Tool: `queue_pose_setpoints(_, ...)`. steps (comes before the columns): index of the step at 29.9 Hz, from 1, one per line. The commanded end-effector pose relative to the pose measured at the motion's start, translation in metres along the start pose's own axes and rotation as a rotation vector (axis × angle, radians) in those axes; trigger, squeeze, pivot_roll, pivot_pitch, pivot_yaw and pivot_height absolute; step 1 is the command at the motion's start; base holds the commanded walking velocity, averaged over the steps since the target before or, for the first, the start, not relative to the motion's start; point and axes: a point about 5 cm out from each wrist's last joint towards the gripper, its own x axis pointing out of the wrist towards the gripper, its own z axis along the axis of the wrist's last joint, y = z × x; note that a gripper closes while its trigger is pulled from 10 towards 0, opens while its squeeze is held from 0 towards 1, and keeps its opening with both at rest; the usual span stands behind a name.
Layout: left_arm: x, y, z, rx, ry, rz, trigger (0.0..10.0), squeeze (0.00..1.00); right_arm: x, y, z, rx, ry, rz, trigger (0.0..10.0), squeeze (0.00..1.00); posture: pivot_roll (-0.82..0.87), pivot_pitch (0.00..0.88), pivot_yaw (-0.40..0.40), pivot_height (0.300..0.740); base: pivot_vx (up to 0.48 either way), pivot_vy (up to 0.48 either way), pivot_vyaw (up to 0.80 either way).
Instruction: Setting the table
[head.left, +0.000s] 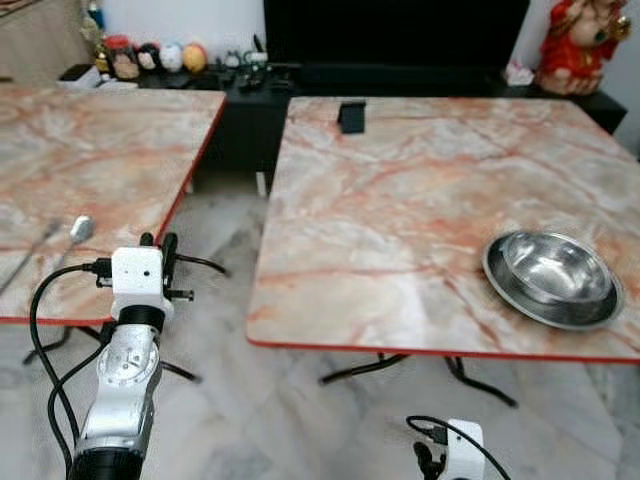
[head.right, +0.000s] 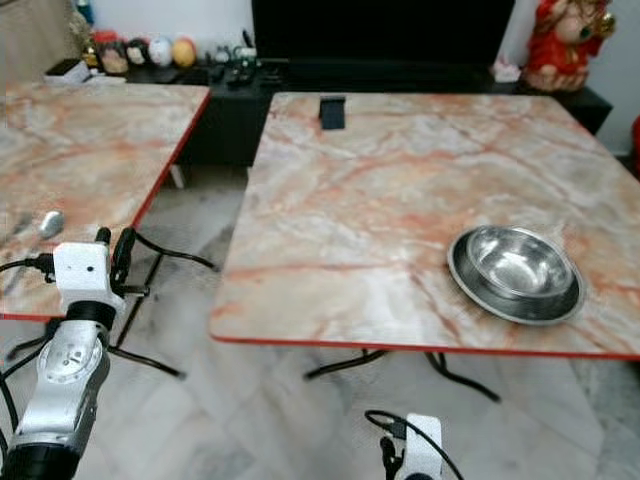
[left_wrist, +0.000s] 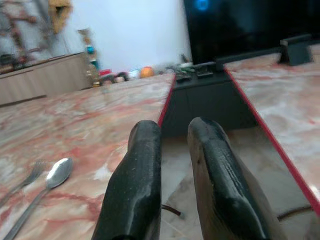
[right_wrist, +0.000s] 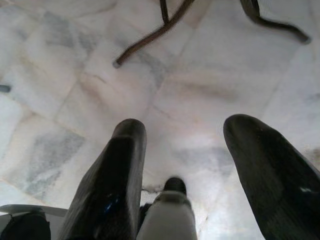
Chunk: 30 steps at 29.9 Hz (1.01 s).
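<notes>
**Two marble desks, a bowl set out, cutlery waiting**

Here, in the left eye view, two pink-veined marble desks with red edges stand side by side with a floor gap between them. The right desk (head.left: 400, 200) carries a shiny steel bowl sitting in a steel plate (head.left: 553, 277) near its front right corner, and a small black block (head.left: 351, 116) near its far edge. On the left desk (head.left: 90, 150) lie a metal spoon (head.left: 78, 231) and, just beside it, a metal fork (head.left: 30, 255). The left gripper (head.left: 158, 241) is raised at that desk's front right corner.

In the left wrist view, the left gripper's black fingers (left_wrist: 142, 180) stand slightly apart with nothing between them; spoon and fork lie on the marble beside them.

In the right wrist view, the right gripper (right_wrist: 182, 135) hangs over the pale marble floor (right_wrist: 75, 75), its fingers spread wide and empty.
</notes>
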Motion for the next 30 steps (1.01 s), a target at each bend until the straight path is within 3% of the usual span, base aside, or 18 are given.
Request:
queue_pose_setpoints(1, -0.001, -0.009, -0.005, -0.018, 0.034, -0.075, 10.0, 0.0, -0.001, -0.001, -0.004, 0.008, 0.012, -0.009, 10.0, 0.0, 0.05, 0.0, 0.01, 0.724, 0.0, 0.0, 0.0)
queue_pose_setpoints(9, -0.018, -0.004, -0.037, -0.03, 0.164, -0.07, 10.0, 0.0, -0.001, 0.004, -0.003, 0.011, 0.008, -0.002, 10.0, 0.0, 0.06, 0.0, 0.014, 0.724, 0.0, 0.0, 0.0)
queue_pose_setpoints(11, -0.025, -0.008, -0.05, -0.049, 0.235, -0.131, 10.0, 0.0, -0.001, 0.004, -0.003, 0.007, 0.007, -0.001, 10.0, 0.0, 0.06, 0.0, 0.013, 0.724, 0.0, 0.0, 0.0)
queue_pose_setpoints(15, -0.031, -0.009, -0.06, -0.061, 0.287, -0.164, 10.0, 0.0, 0.0, 0.003, -0.002, 0.005, 0.005, -0.002, 10.0, 0.0, 0.06, 0.0, 0.014, 0.724, 0.0, 0.0, 0.0)
queue_pose_setpoints(19, -0.045, -0.016, -0.08, -0.008, 0.399, -0.295, 10.0, 0.0, 0.0, 0.003, -0.002, 0.003, 0.001, 0.0, 10.0, 0.0, 0.06, 0.0, 0.013, 0.724, 0.0, 0.0, 0.0)
queue_pose_setpoints(22, -0.053, -0.015, -0.092, -0.032, 0.462, -0.288, 10.0, 0.0, 0.0, 0.004, -0.002, 0.003, 0.002, 0.003, 10.0, 0.0, 0.06, 0.0, 0.012, 0.724, 0.0, 0.0, 0.0)
queue_pose_setpoints(30, -0.081, -0.009, -0.125, 0.001, 0.63, -0.294, 10.0, 0.0, -0.001, 0.004, -0.003, 0.007, 0.007, 0.001, 10.0, 0.0, 0.06, 0.0, 0.007, 0.724, 0.0, 0.0, 0.0)
